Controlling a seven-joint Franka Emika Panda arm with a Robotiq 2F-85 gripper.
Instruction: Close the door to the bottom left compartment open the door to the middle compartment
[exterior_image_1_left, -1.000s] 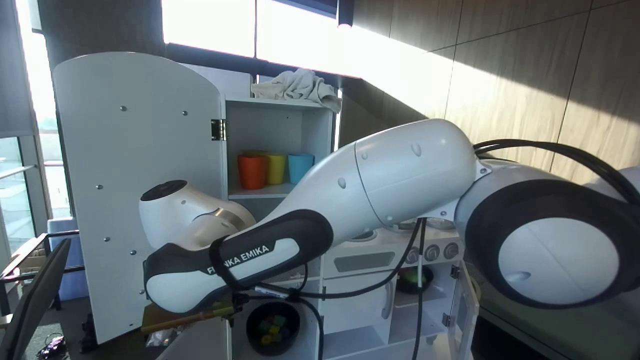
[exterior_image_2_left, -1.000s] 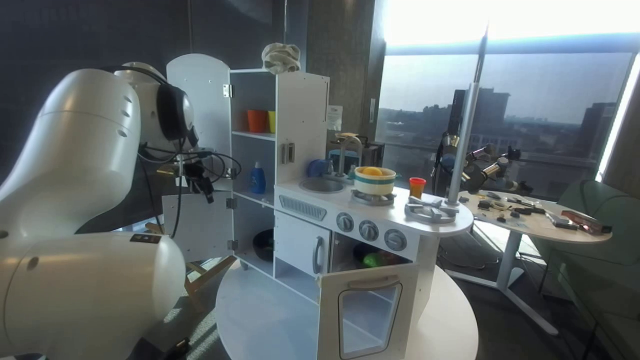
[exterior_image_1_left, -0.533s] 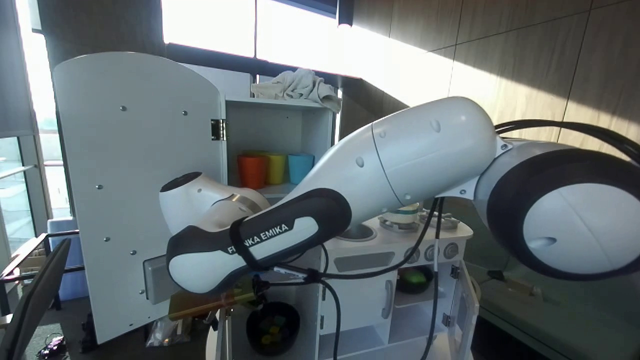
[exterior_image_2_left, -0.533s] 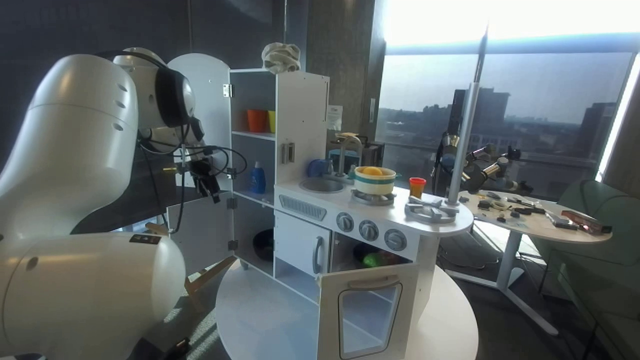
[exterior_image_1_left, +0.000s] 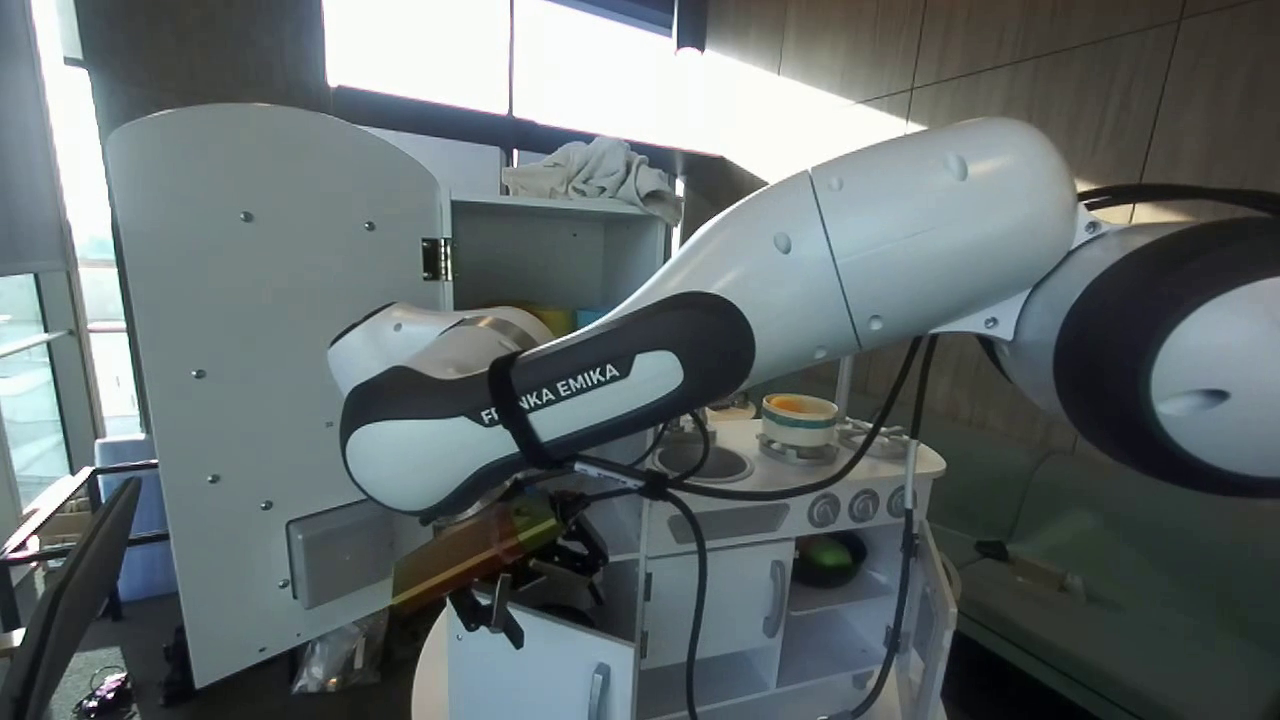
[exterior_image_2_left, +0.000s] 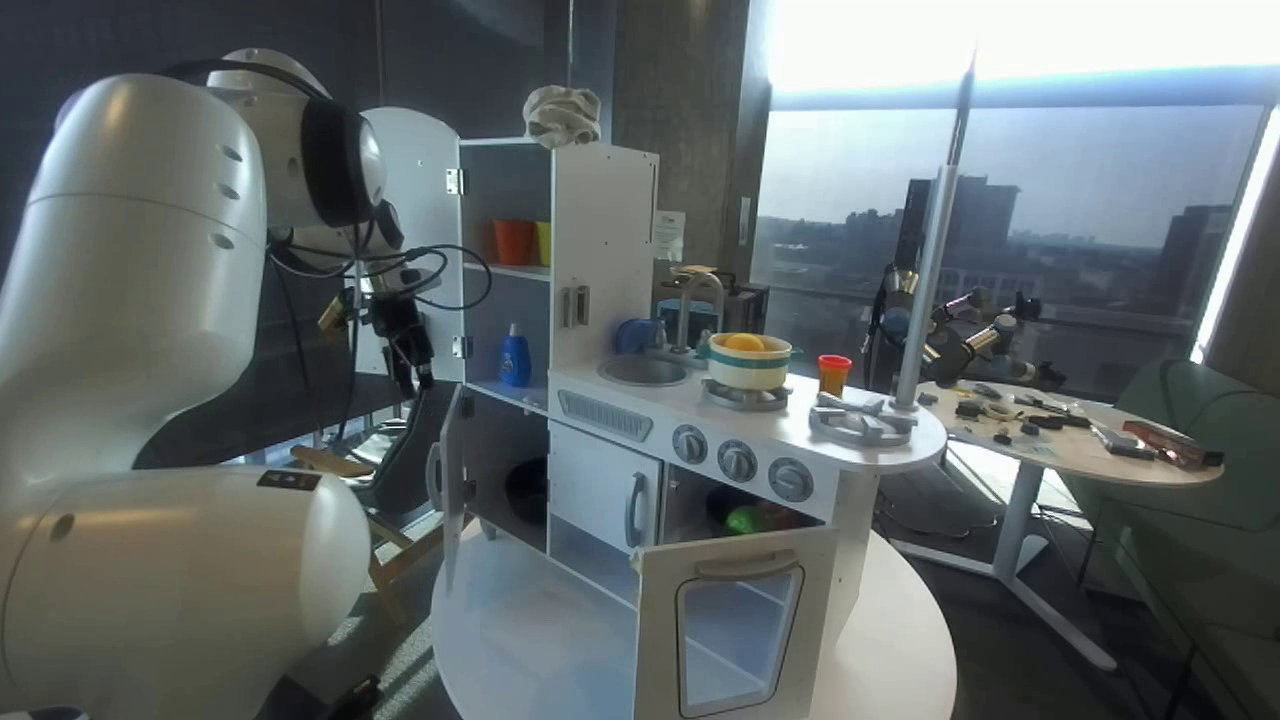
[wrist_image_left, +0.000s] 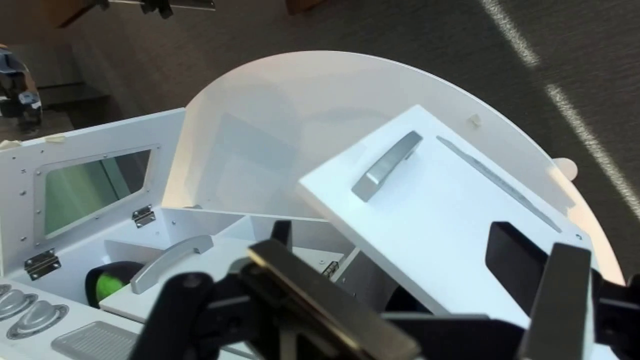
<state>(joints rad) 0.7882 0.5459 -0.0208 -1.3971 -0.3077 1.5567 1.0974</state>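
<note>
The bottom left door (exterior_image_1_left: 540, 672) is white with a grey handle and stands partly open. It shows nearly edge-on in an exterior view (exterior_image_2_left: 452, 505) and large in the wrist view (wrist_image_left: 430, 215). A gap behind it shows the compartment and a dark bowl (exterior_image_2_left: 526, 490). The middle door (exterior_image_2_left: 603, 482) is shut, with its grey handle (exterior_image_2_left: 635, 510) upright; it also shows in the wrist view (wrist_image_left: 215, 265). My gripper (wrist_image_left: 395, 240) is open and empty, its fingers apart over the door's upper part; I cannot tell if they touch it. It is above the door in both exterior views (exterior_image_1_left: 550, 605) (exterior_image_2_left: 412, 385).
The oven door (exterior_image_2_left: 735, 625) at the right hangs open. A large upper door (exterior_image_1_left: 270, 350) stands wide open beside the arm. Shelves hold cups (exterior_image_2_left: 514, 242) and a blue bottle (exterior_image_2_left: 515, 358). A pot (exterior_image_2_left: 748, 362) stands on the counter. The unit stands on a round white table (exterior_image_2_left: 530, 630).
The bottom left door has swung from wide open to partly open, toward the cabinet. The arm has risen, and the gripper has moved toward the cabinet and turned.
</note>
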